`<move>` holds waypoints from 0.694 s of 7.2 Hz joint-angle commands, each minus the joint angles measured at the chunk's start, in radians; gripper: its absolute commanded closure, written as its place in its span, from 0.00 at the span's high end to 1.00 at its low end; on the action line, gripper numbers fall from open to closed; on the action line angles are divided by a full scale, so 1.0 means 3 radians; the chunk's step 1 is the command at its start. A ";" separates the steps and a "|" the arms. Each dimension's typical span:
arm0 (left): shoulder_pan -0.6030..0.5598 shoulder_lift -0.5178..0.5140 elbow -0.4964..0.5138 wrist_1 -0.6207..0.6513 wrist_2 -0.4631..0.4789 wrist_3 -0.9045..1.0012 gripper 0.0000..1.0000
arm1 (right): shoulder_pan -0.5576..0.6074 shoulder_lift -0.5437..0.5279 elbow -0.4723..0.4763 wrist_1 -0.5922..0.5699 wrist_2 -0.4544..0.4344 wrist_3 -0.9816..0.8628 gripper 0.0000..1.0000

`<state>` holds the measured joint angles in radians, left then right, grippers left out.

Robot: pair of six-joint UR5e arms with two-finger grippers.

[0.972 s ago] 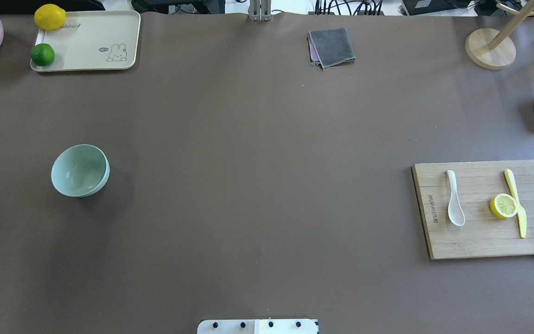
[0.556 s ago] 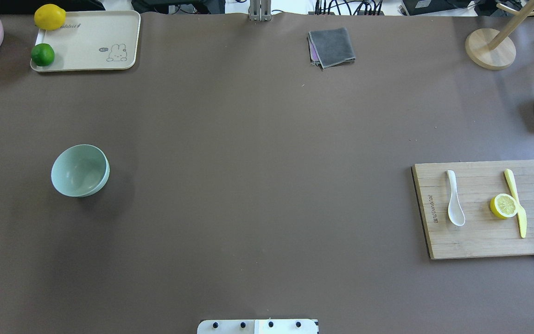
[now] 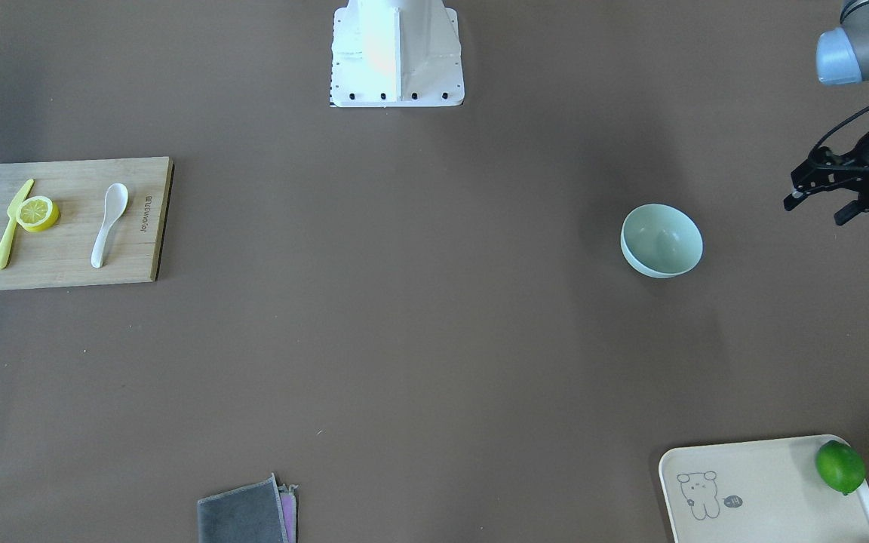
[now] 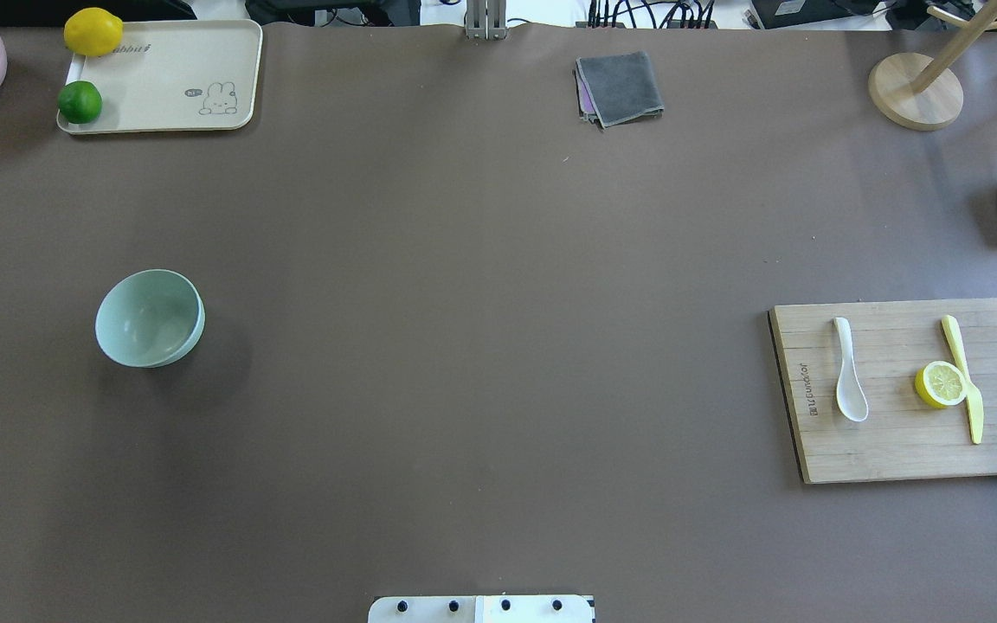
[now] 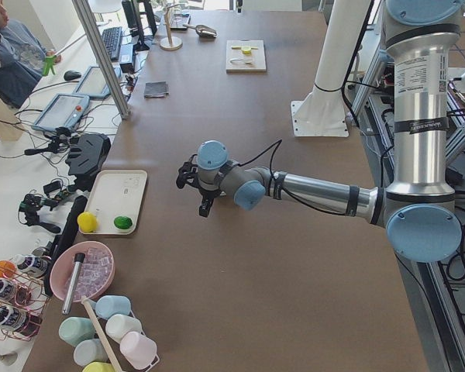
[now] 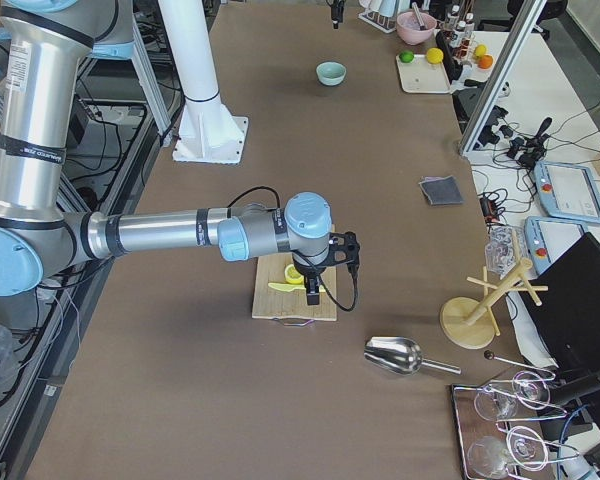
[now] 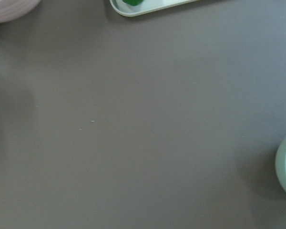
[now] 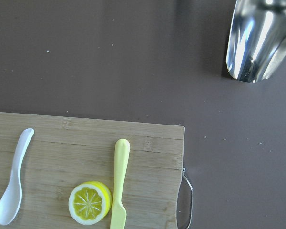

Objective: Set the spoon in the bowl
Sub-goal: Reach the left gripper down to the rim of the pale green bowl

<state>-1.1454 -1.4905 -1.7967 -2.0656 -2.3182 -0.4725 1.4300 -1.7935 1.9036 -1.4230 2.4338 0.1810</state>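
Even, diffuse overhead light leaves the brown counter (image 4: 498, 346) matte and glare-free. The bowl (image 4: 150, 317) throws a soft shadow toward 4 o'clock. Bright glare streaks the steel scoop (image 8: 257, 38). The left wrist view is soft and blurred, with a darker patch at 9 o'clock.

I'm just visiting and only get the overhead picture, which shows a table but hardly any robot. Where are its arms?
Observer: The left gripper hangs open and empty off to the side of the bowl, almost wholly outside your frame.
Visitor: And the other one?
Observer: The right gripper hangs over the cutting board that bears the spoon. Only a side camera shows it, so I cannot tell whether it is open.
Visitor: Is anybody nearby?
Observer: Yes, a person sits at the desk alongside the table.
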 commanded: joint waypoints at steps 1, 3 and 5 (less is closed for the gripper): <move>0.0457 -0.0144 0.0037 -0.0028 0.0281 -0.0178 0.86 | -0.0144 -0.0009 0.0016 0.0207 0.0017 0.0199 1.00; 0.0688 -0.0389 0.0241 -0.0033 0.0446 -0.0291 0.83 | -0.0154 -0.0009 0.0011 0.0208 0.0114 0.0194 1.00; 0.0735 -0.0553 0.0430 -0.0038 0.0446 -0.0286 0.78 | -0.0165 -0.0009 -0.0005 0.0208 0.0110 0.0199 1.00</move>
<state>-0.9361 -1.6254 -1.7017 -2.0756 -2.1879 -0.5572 1.3827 -1.7970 1.9045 -1.3610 2.4659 0.2402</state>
